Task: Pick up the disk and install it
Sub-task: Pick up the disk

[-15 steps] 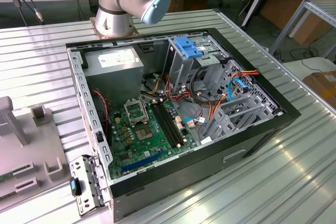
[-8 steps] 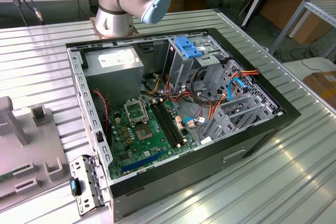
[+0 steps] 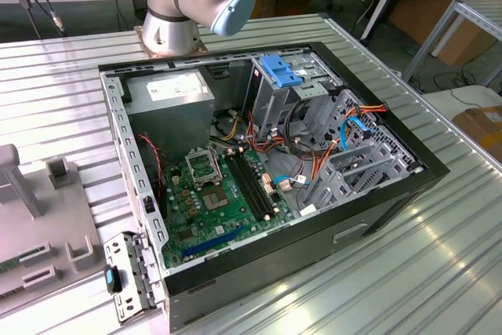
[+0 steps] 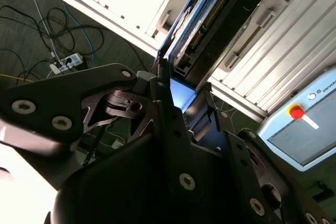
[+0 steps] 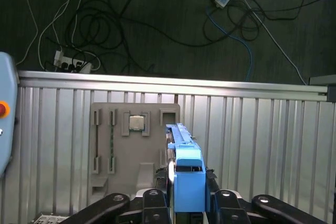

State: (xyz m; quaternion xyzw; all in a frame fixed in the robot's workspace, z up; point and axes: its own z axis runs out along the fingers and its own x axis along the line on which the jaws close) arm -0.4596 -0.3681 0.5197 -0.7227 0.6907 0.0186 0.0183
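The black metal gripper [image 5: 188, 203] is clamped on the flat, dark grey, blue-bracketed disk [image 5: 189, 174], which is held edge-on between the jaws. Beyond its free edges lies a grey plastic parts tray [image 5: 105, 150] on the ribbed metal table [image 5: 252, 140]. Past the table's rim, floor cables [image 5: 131, 24] are noted.

Robotics lab: ribbed metal bench [image 3: 408, 288], opened computer case [image 3: 314, 250], floor cables [image 5: 100, 22].
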